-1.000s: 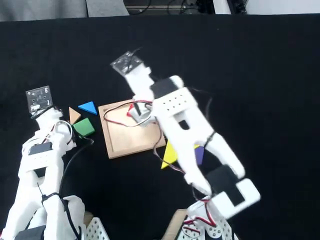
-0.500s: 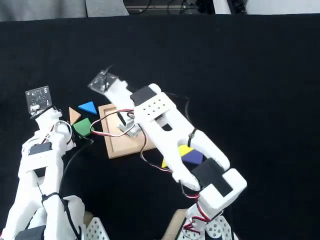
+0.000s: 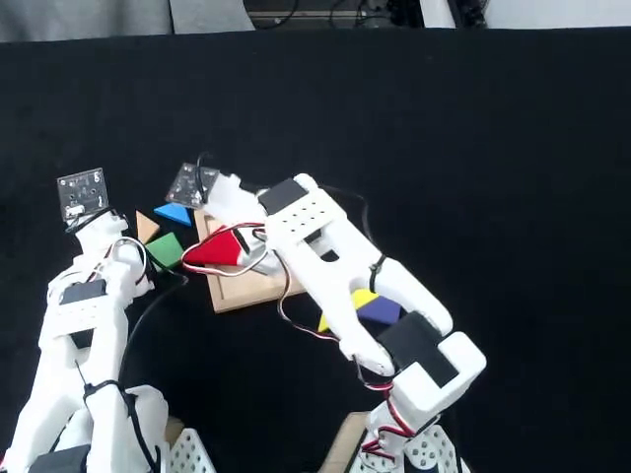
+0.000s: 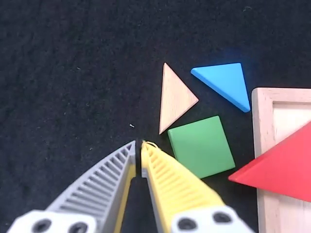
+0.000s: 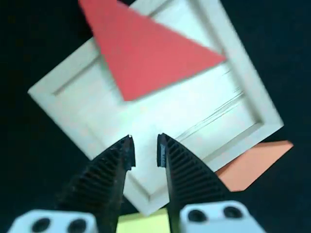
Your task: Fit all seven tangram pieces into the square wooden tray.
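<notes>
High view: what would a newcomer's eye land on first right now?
The big red triangle stands out, lying across the wooden tray at its rim with one corner poking out past it. Next comes the right gripper, open above the tray's floor. A green square sits just outside, beside the shut left gripper.

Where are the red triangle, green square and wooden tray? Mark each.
red triangle (image 5: 146, 53): right wrist view, middle of its face.
green square (image 4: 201, 145): left wrist view, centre of its top.
wooden tray (image 4: 262, 121): left wrist view, bare rim.
</notes>
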Robot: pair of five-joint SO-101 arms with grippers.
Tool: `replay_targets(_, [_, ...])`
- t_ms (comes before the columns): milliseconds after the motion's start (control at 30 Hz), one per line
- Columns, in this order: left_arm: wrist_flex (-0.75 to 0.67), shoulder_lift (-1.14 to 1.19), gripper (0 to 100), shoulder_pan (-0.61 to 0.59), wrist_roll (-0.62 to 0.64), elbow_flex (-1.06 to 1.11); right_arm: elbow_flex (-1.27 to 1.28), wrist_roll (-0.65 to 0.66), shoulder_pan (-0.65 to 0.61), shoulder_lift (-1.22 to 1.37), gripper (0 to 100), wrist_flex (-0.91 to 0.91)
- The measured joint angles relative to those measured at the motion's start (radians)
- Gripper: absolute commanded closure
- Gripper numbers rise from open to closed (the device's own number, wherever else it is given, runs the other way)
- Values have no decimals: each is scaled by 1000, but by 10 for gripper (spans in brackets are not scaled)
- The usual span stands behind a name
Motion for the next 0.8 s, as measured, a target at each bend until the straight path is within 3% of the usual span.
replay_targets(200, [0,0,970,0,2,0,0,-31,0,0,925,-120])
replay_targets(300, [0,0,969,-35,60,0,0,-150,0,0,992,-201])
replay_targets(500, [-11,0,970,-172,221,0,0,-439,-8,0,987,-336])
replay_targets(800, [-57,0,970,-218,244,0,-23,-480,-129,89,987,-359])
